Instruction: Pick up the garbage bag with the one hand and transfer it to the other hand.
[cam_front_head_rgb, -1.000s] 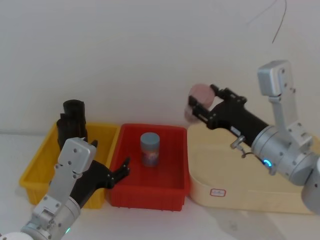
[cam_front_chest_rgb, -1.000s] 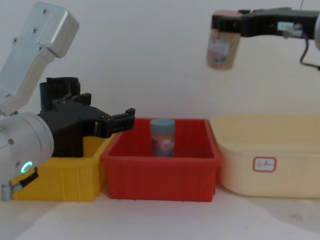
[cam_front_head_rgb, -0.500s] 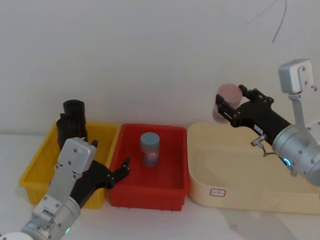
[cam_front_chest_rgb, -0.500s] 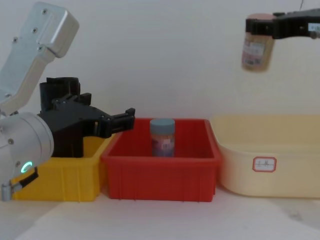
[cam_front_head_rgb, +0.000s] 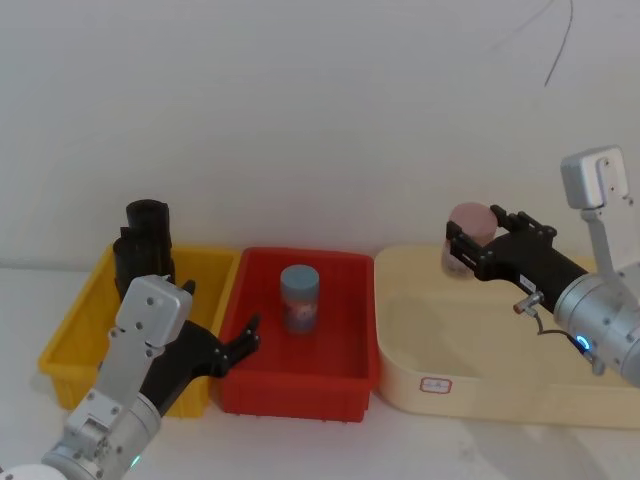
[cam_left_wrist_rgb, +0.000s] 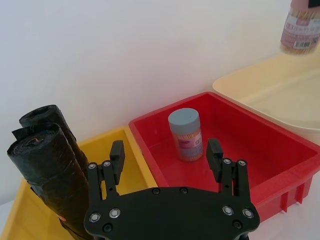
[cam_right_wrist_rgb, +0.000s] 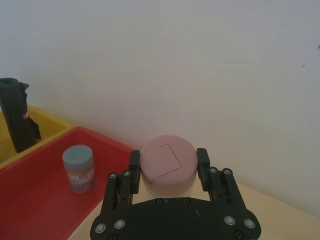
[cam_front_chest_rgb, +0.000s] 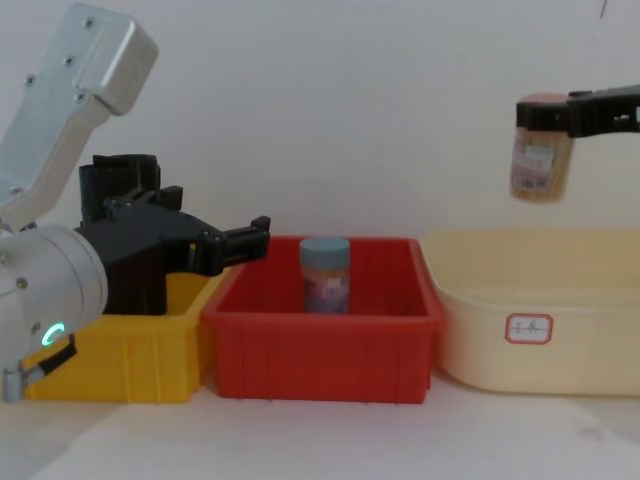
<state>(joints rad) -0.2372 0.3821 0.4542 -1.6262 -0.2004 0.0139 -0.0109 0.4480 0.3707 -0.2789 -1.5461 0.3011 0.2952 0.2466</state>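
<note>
Landmark: red bin (cam_front_head_rgb: 300, 388), standing on the white bench (cam_front_head_rgb: 450, 450).
Garbage bag: the black roll (cam_front_head_rgb: 150, 222) stood upright in the yellow bin (cam_front_head_rgb: 72, 335), just left of the red bin, at that bin's back end; nothing gripped it.
Second black roll: (cam_front_head_rgb: 130, 258) stood against the garbage bag, on the side away from the red bin, its top a little lower in the head view.
Left tool: (cam_left_wrist_rgb: 165, 149) hung low at the red bin's front left corner, over the place where the yellow and red walls meet. Its two fingers were spread wide with nothing between them, and a green ring glowed on its wrist.
Right tool: (cam_right_wrist_rgb: 168, 157) was raised well to the right of the red bin and higher than its rim, with a blue ring glowing on its wrist. Its fingers were closed on either side of a pink-lidded jar.
Pink-lidded jar: (cam_front_head_rgb: 466, 232) was held upright in the air, clear above the cream tub.
Cream tub: (cam_front_head_rgb: 480, 392) sat just right of the red bin and carried a small label on its front wall.
Blue-lidded jar: (cam_front_head_rgb: 300, 298) stood upright inside the red bin, near its middle.
</note>
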